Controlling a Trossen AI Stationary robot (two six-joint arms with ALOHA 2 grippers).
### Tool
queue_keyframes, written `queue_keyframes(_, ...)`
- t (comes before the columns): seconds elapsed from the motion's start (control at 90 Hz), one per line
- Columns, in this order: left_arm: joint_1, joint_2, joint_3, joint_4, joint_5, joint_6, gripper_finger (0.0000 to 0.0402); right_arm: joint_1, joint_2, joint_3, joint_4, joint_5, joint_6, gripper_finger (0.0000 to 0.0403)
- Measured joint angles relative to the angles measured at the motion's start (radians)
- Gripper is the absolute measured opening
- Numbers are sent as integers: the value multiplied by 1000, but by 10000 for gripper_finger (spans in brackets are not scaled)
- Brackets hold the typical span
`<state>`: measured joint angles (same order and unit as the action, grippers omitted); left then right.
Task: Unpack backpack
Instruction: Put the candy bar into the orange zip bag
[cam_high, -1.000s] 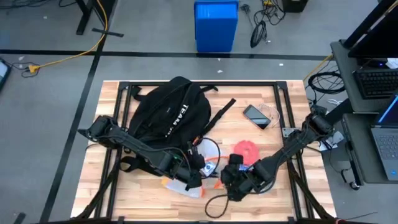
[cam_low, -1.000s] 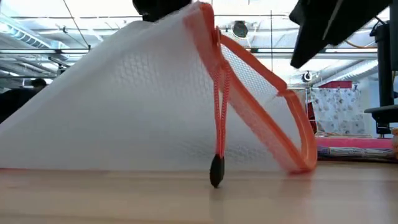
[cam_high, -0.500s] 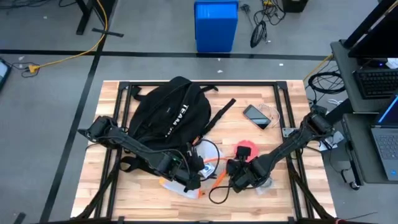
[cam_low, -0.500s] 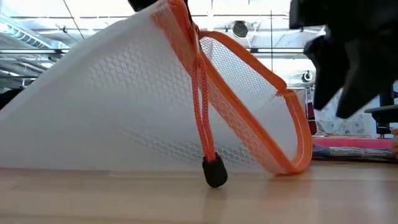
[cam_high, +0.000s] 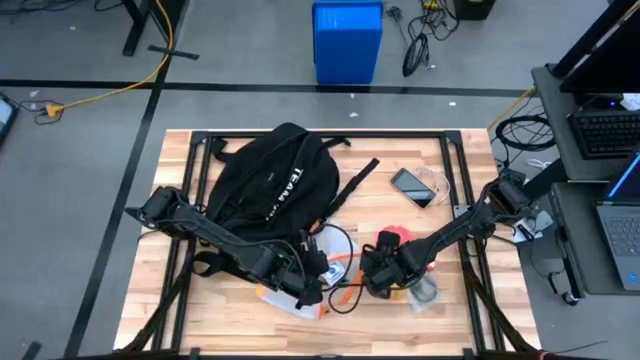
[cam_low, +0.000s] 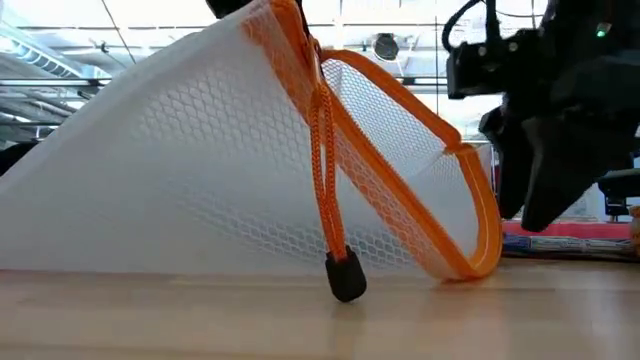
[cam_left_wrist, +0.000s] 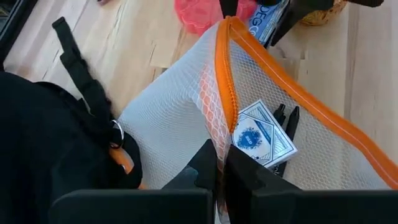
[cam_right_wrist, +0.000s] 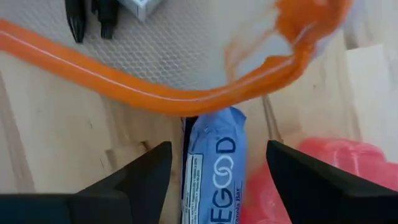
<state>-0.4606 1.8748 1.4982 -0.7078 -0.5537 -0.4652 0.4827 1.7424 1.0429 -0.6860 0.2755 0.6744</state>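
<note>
The big black soft fabric backpack (cam_high: 268, 186) slumps on the wooden surface (cam_high: 220, 300), likely floppy; best taken by its straps. Beside it, the left claw (cam_left_wrist: 219, 174) pinches a white mesh pouch with orange zipper (cam_left_wrist: 249, 106); the right claw (cam_right_wrist: 208, 163) spreads released over a blue snack bar (cam_right_wrist: 213, 165).

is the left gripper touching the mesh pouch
Touching. The left wrist view shows the left gripper pinching the orange-trimmed mesh pouch edge between its fingers.

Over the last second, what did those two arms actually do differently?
The right claw shifted slightly near the open mouth of the mesh pouch, fingers spread over a blue snack bar. The left claw kept pinching the pouch's orange rim; the backpack and phone stayed put.
</note>
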Motion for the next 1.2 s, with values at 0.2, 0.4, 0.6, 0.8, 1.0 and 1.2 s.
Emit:
queue_keyframes(0.2, 0, 0, 0, 2, 0, 0, 0, -44, 0, -73, 80, -57, -25, 247)
queue_keyframes(0.4, 0, 0, 0, 3, 0, 0, 0, -73, -7, -116, 152, -137, -51, 247)
queue_keyframes(0.6, 0, 0, 0, 3, 0, 0, 0, -76, -5, -116, 155, -145, -78, 234)
queue_keyframes(0.8, 0, 0, 0, 3, 0, 1, 0, -76, -6, -116, 158, -152, -95, 174)
queue_keyframes(1.0, 0, 0, 0, 3, 0, 1, 0, -76, -10, -117, 156, -153, -96, 129)
queue_keyframes(1.2, 0, 0, 0, 3, 0, 1, 0, -75, -45, -124, 141, -168, -87, 104)
